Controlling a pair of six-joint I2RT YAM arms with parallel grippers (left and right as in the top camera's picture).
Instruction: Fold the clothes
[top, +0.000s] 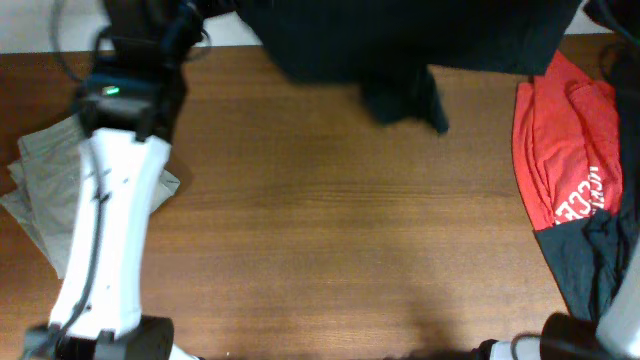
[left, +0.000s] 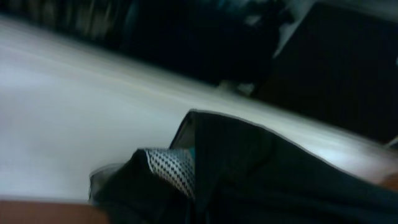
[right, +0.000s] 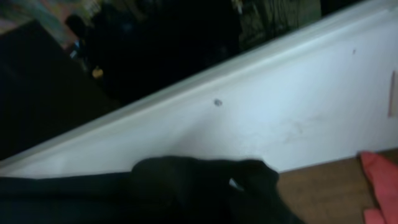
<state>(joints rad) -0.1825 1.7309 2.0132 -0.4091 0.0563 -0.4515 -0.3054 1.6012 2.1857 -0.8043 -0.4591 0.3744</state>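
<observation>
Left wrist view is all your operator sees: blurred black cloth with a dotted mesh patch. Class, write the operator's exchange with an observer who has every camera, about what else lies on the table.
Operator: What lies on the left side?
Observer: Folded khaki cloth lies at the left edge of the brown wooden table, partly under the white left arm.
Operator: And on the right?
Observer: A red cloth top with white lettering lies at the right edge.
</observation>
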